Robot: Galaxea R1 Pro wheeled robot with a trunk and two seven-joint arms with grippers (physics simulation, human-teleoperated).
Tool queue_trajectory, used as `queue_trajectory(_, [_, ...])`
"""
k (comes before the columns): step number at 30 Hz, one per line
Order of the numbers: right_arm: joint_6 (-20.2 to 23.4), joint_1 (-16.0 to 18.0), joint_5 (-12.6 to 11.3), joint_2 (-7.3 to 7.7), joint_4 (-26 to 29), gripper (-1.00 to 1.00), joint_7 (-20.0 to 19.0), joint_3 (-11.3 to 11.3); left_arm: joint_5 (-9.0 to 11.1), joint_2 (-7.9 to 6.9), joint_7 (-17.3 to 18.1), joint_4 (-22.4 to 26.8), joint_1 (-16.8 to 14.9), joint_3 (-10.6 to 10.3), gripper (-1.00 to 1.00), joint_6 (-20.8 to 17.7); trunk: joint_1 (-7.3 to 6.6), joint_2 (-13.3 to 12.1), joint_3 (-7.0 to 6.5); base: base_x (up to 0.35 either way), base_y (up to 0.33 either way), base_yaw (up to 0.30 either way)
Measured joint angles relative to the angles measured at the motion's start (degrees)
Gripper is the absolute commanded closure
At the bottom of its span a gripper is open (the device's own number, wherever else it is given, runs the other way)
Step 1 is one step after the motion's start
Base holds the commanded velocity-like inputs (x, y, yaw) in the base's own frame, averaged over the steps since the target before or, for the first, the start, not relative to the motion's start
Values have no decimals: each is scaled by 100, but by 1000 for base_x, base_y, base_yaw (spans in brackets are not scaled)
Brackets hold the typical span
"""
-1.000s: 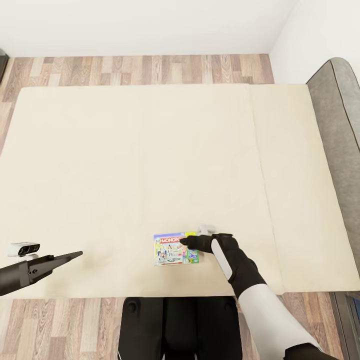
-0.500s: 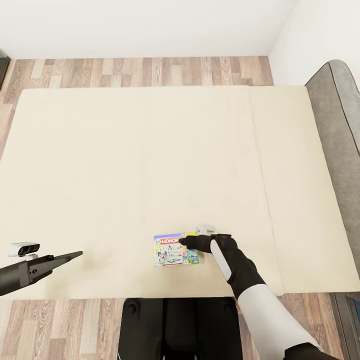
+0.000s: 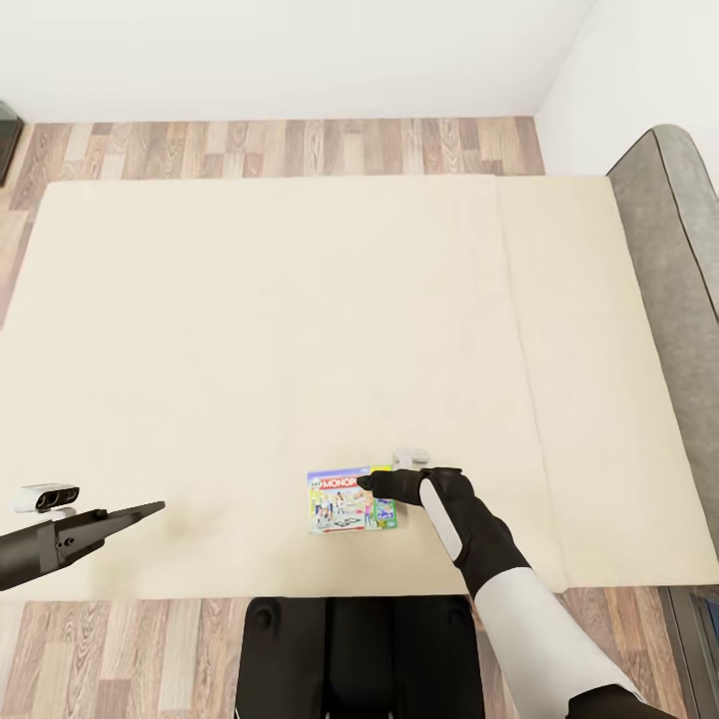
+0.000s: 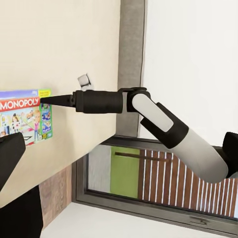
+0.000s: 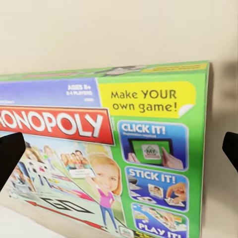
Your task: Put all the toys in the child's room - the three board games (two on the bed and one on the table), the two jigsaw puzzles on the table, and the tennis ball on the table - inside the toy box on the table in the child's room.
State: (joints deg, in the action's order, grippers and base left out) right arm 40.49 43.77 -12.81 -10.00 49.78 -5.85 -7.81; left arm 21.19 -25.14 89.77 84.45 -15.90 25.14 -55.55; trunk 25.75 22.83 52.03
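A Monopoly board game point(image 3: 352, 498) lies flat on the cream bed point(image 3: 250, 330), near its front edge. The right gripper point(image 3: 367, 483) hovers over the box's right end, fingers spread wide, holding nothing. The left gripper point(image 3: 150, 510), well apart to the left, has jaws I cannot tell open or closed.

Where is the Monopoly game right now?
In the head view the Monopoly box lies flat on the cream bed, near its front edge, with the right end effector at the box's right end.
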Motion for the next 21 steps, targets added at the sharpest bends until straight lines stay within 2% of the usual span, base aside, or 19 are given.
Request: queue_trajectory(21, [-1, 2, -1, 0, 0, -100, 0, 5, 1, -7, -1, 1, 1, 1, -100, 0, 0, 0, -15, 0, 14, 0])
